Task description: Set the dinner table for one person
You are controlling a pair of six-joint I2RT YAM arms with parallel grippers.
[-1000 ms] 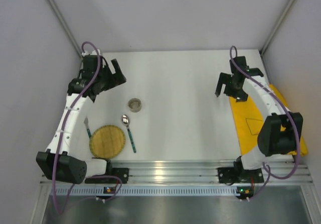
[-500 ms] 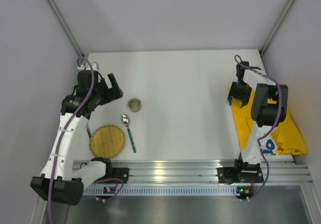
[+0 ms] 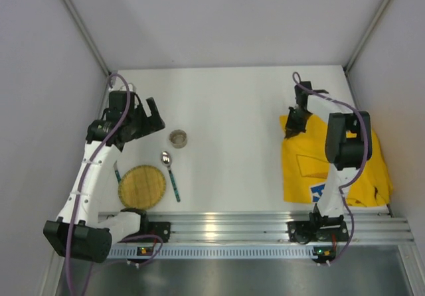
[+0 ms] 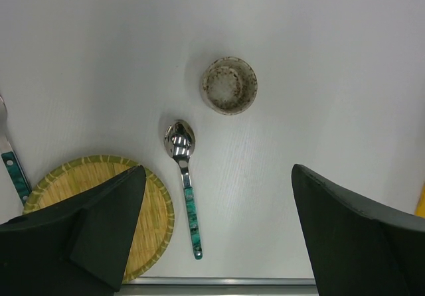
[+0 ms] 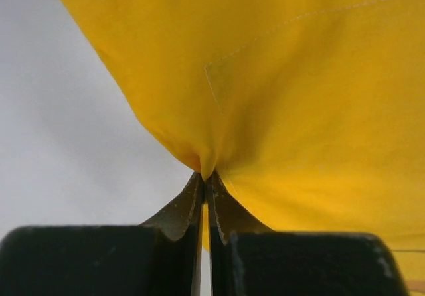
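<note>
The white dinner table (image 3: 239, 103) fills the top view. On its right side lies a yellow placemat (image 3: 332, 163) with a blue print near the front. My right gripper (image 3: 291, 129) is shut on the cloth's left edge. In the right wrist view that gripper (image 5: 204, 176) pinches a peak of yellow placemat (image 5: 299, 97). My left gripper (image 3: 158, 107) hovers open over the far left of the table. The left wrist view shows its jaws (image 4: 216, 176) spread wide with nothing between them. Below them are a teal-handled spoon (image 4: 184, 183), a woven round plate (image 4: 159, 223) and a small speckled cup (image 4: 229, 85).
From above, the cup (image 3: 177, 137), spoon (image 3: 171, 173), woven plate (image 3: 141, 185) and a fork (image 3: 116, 172) cluster at the near left. Grey walls enclose the table's left, far and right sides. A metal rail (image 3: 226, 224) with the arm bases runs along the near edge.
My right gripper has closed on the placemat's left edge and drawn it leftward, spreading the cloth wider. The left arm has shifted slightly and stays open.
</note>
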